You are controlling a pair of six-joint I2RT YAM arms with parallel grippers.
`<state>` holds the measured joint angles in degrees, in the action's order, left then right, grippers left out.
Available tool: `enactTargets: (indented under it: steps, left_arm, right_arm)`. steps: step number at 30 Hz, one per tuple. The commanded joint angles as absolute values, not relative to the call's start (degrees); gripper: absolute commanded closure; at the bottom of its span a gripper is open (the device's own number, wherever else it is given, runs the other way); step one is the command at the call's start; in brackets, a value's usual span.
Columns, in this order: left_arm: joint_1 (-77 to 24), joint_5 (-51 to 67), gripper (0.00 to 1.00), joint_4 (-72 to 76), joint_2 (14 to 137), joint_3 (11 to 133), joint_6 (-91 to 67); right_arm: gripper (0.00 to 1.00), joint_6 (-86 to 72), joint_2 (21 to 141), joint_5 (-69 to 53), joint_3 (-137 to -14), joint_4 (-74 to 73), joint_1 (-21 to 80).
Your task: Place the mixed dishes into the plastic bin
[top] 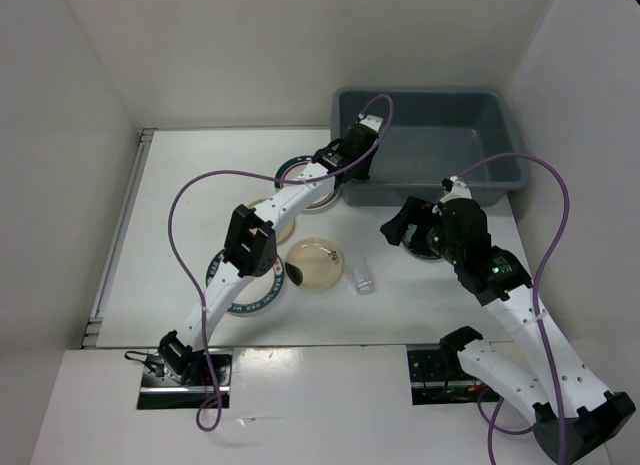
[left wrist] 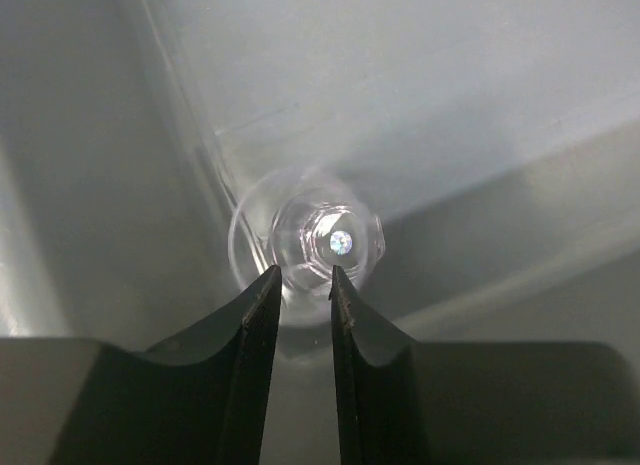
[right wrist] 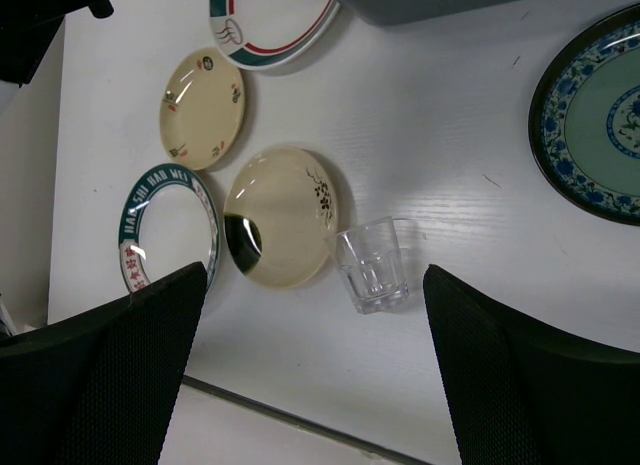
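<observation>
- The plastic bin (top: 450, 135) sits at the far right of the table (top: 420, 315); I place everything else from it.
- The left gripper (left wrist: 302, 275) reaches over the bin's near left corner and points down inside. Its jaws stand a narrow way apart, with a clear cup in the bin showing through the gap, and they are clamped on nothing.
- The right gripper (right wrist: 315, 273) hangs over the table just in front of the bin's near wall, with its jaws spread wide and nothing in them.
- The lettered white plate (right wrist: 170, 220) lies well away from the bin, out past its near left corner, partly under the left arm (top: 250, 240).
- The striped white plate (right wrist: 262, 35) lies just beside the bin's near left corner, also partly hidden by that arm.
- One beige plate (right wrist: 203, 107) lies near that same corner, just beyond the striped plate.
- The second beige plate (right wrist: 282, 217), with a dark sprig on it, lies further out from the bin's near wall.
- The teal patterned plate (right wrist: 600, 115) lies close in front of the bin's near wall, off to the side of the right gripper's fingers and not between them.
- A clear cup (right wrist: 372, 265) lies on its side on the table in front of the bin, just beside the second beige plate. In the wrist view it shows in the gap between the right jaws, lower down and untouched.
- A second clear cup (left wrist: 318, 240), blurred, is inside the bin by a wall, just past the left fingertips. I cannot tell whether they touch it.
</observation>
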<state>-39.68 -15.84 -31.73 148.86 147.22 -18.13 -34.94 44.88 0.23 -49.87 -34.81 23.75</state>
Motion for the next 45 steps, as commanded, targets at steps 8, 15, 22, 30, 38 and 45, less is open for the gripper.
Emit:
enactTargets:
  steps: [8, 15, 22, 30, 38, 45]
  left_arm:
    - [-39.0, -15.8, 0.49, -34.5, 146.3, 152.2, -18.0]
    - [-39.0, -12.7, 0.36, -35.8, 133.4, 157.3, -19.2]
    - [-39.0, -8.7, 0.28, -32.4, 114.6, 135.9, -23.7]
    - [-31.7, -6.9, 0.26, -18.9, 81.3, 88.3, -33.7]
    - [-25.4, -0.1, 0.26, -18.3, 69.4, 68.8, -37.6]
    - [-24.9, 1.1, 0.26, -17.8, 67.1, 64.0, -38.1]
  right_arm:
    - [0.06, -32.8, 47.5, -3.9, -49.8, -33.3, 23.6]
    - [0.06, -30.9, 55.3, -8.1, -49.8, -32.3, 23.6]
    - [0.13, -29.3, 62.0, -10.8, -50.4, -32.3, 23.6]
    - [0.15, -29.3, 72.5, -8.5, -51.7, -32.9, 31.5]
    - [0.15, -28.7, 79.4, -3.5, -54.3, -33.7, 35.5]
    - [0.15, -26.8, 83.9, -0.9, -54.9, -33.5, 36.0]
